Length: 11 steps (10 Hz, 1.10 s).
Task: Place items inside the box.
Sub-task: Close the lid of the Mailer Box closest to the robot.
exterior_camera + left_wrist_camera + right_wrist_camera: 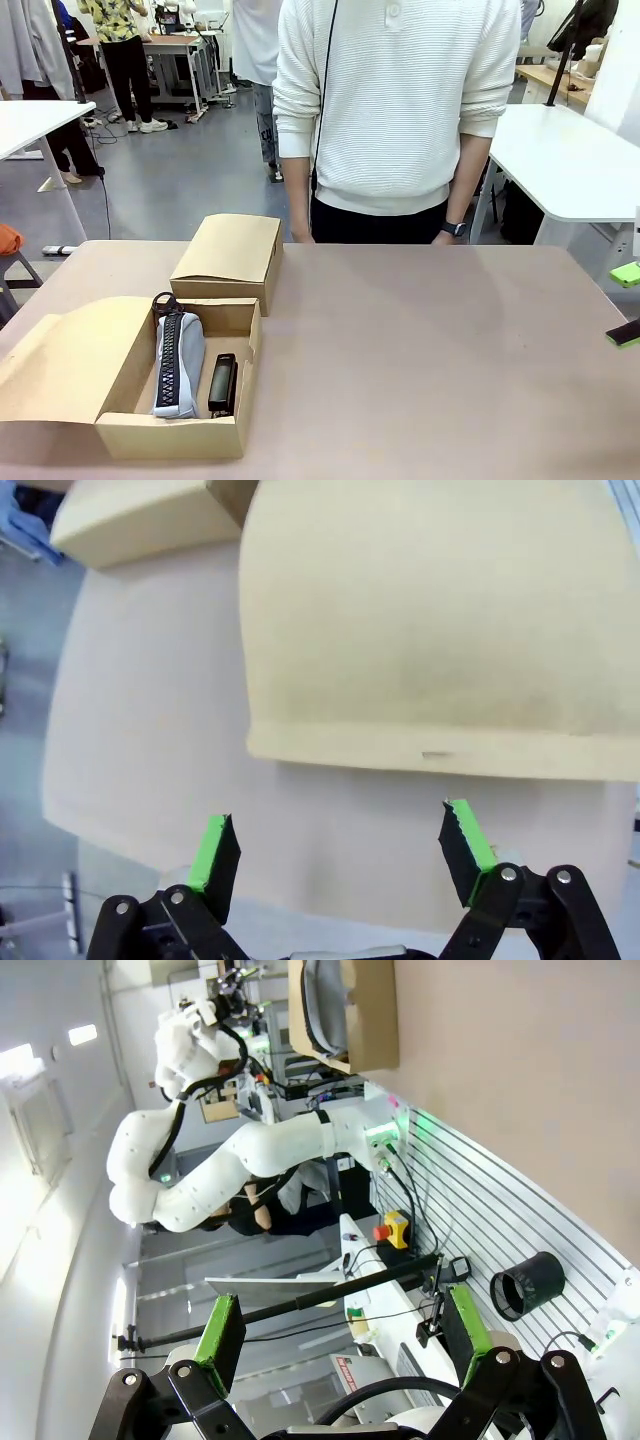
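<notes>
left gripper (340,855) wide, empty, beside box flap | right gripper (340,1340) wide, empty | grey pouch (178,365) soft, light: pinch mid-body | black stapler (222,385) rigid, heavier: grasp its sides | both inside open box (170,435) on bench (420,340)

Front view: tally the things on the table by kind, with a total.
Cardboard boxes: 2, an open box and a closed box behind it.
Zip pouches: 1, a grey pouch lying in the open box.
Small black items: 1, a black item beside the pouch in that box; too small to name surely.
Total: 4
</notes>
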Motion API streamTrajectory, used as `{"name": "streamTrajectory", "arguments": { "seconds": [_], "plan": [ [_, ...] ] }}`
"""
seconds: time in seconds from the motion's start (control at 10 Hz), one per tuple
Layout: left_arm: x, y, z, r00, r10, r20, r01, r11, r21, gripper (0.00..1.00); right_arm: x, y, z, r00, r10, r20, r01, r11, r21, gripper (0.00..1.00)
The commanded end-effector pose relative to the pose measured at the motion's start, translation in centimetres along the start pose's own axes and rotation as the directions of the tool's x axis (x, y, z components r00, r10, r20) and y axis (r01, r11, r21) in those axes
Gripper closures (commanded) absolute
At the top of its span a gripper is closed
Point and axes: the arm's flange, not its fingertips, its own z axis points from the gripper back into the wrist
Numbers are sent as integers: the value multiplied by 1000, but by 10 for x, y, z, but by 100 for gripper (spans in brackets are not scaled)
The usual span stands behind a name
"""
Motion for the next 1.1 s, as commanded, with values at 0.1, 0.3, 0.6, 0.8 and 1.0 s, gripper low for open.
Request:
{"name": "streamTrajectory", "arguments": {
  "seconds": [0.1, 0.3, 0.6, 0.8, 1.0],
  "plan": [
    [-25, -2, -42, 997, 71, -13, -72, 995, -74, 0, -1, 6, 2, 1000, -17, 4, 17, 1000, 15, 0],
    [-28, -6, -66, 991, 128, 39, -122, 985, -118, 0, -1, 6, 2, 1000, -17, 4, 17, 1000, 15, 0],
    [-22, -9, -79, 965, 181, 192, -173, 983, -56, 0, -1, 6, 2, 1000, -17, 4, 17, 1000, 15, 0],
    [-11, -9, -79, 916, 187, 356, -187, 982, -33, 0, -1, 6, 2, 1000, -17, 4, 17, 1000, 15, 0],
    [0, -7, -73, 896, 151, 417, -162, 987, -10, 0, -1, 6, 2, 1000, -17, 4, 17, 1000, 15, 0]
  ]
}}
